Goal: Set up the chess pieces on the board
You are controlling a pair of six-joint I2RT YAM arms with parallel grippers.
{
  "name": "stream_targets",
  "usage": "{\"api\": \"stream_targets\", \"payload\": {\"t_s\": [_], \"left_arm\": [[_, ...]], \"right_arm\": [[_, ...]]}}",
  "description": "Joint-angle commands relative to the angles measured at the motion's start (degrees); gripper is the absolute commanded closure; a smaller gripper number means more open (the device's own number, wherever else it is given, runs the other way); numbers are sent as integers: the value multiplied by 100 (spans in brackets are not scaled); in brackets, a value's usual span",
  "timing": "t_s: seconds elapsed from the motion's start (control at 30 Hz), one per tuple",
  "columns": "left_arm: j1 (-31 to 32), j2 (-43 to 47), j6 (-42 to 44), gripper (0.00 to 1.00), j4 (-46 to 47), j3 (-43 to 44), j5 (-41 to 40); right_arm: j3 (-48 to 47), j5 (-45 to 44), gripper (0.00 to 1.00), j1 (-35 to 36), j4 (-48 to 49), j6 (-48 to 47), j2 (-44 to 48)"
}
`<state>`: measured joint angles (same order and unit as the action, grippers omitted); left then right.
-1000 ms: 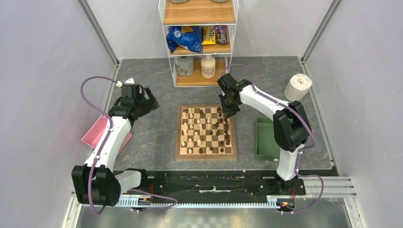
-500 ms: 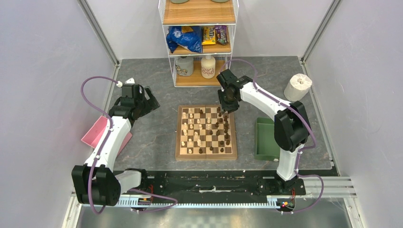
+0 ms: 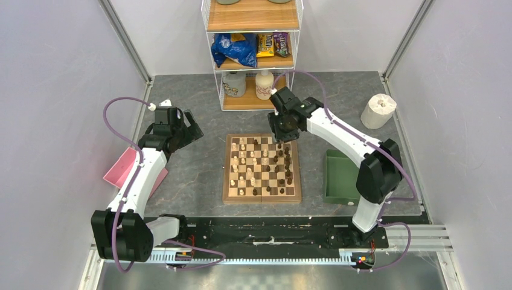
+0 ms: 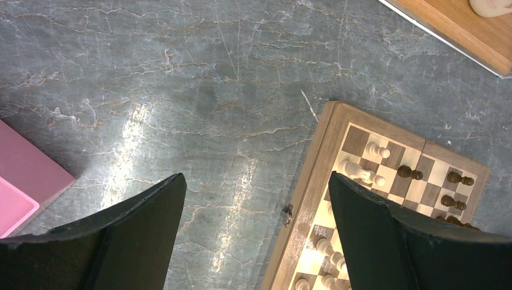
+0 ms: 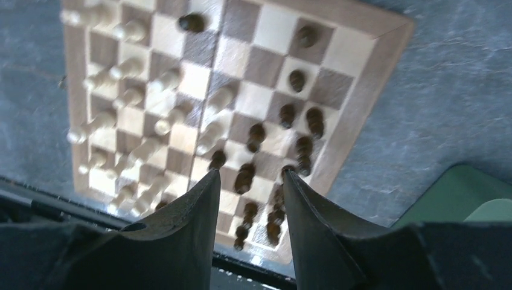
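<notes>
While the right gripper [image 5: 249, 179] hangs parted and empty, the board's [image 3: 262, 197] far edge lies beneath it.

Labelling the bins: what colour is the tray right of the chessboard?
The tray is dark green, clearest in the top external view.

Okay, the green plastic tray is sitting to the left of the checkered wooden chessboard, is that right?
Not quite. The green plastic tray is sitting to the right of the checkered wooden chessboard, as the top external view shows. The tray on the left is the pink tray.
</notes>
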<state>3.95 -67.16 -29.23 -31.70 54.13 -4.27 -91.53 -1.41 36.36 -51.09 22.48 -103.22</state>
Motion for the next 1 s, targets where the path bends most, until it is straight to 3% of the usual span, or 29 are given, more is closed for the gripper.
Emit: {"api": "stream_targets", "payload": {"t_s": [0.0,0.3,0.97], "left_arm": [[-1,-19,111,5,-21,97,87],[-6,-38,126,5,-11,100,119],[-1,-62,142,5,-29,120,10]], "right_arm": [[279,123,49,413,-44,230,418],[843,337,51,627,35,388,227],[987,455,56,637,161,268,-255]]}}
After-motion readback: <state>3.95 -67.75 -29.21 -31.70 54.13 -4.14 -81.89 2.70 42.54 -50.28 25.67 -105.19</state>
